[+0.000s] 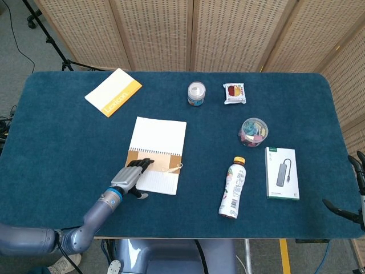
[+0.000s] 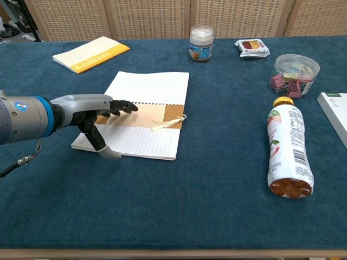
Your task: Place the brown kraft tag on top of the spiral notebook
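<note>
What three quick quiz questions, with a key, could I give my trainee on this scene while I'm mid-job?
1. True or false: the kraft tag lies on the spiral notebook.
2. Which hand reaches over the notebook?
A. left hand
B. right hand
3. Fill in: the bottle lies on its ____.

Key:
1. True; it crosses the notebook just below the spiral.
2. A; its fingers are spread, gripping nothing.
3. Side, cap pointing away from the robot.
</note>
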Controlling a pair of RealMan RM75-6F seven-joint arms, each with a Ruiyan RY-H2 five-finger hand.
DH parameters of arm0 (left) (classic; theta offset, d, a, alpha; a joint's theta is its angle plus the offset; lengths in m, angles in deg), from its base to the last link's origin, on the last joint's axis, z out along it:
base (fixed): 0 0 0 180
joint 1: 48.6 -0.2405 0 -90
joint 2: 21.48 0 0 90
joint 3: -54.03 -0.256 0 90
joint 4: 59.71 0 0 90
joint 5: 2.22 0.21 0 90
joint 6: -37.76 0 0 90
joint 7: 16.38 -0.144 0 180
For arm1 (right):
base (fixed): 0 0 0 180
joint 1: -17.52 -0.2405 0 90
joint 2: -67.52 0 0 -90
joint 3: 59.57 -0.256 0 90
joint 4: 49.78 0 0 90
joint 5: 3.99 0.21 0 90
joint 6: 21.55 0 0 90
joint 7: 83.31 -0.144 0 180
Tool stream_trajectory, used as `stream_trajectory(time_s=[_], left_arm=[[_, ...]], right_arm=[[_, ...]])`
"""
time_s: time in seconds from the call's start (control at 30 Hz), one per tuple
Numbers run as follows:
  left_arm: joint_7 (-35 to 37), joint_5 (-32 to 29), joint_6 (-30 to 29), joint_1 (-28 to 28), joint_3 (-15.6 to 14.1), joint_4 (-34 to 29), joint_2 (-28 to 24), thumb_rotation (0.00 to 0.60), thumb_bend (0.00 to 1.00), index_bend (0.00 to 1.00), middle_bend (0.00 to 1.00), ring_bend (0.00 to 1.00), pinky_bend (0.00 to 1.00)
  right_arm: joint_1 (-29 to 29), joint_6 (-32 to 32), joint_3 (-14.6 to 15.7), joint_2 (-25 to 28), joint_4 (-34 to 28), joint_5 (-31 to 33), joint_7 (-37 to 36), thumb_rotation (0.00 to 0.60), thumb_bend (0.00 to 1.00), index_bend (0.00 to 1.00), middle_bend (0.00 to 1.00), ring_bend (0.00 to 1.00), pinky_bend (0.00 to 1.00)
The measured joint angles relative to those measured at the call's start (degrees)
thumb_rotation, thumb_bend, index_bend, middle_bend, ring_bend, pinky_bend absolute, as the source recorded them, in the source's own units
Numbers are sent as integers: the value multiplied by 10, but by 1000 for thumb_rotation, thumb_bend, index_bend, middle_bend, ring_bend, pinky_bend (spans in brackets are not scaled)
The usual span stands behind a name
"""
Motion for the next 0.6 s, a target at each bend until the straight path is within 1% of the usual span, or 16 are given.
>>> stream_trajectory(time_s=[0.27, 0.6], left_arm=[[-5, -3, -2, 2, -6, -6, -7, 600, 206, 0, 0, 0, 0], [-4, -3, -3, 3, -6, -6, -8, 600, 206, 0, 0, 0, 0]], right_arm=[[0, -1, 0, 0, 0, -1, 0, 600, 28, 0, 0, 0, 0], [0, 0, 0, 0, 0, 0, 0, 600, 28, 0, 0, 0, 0]])
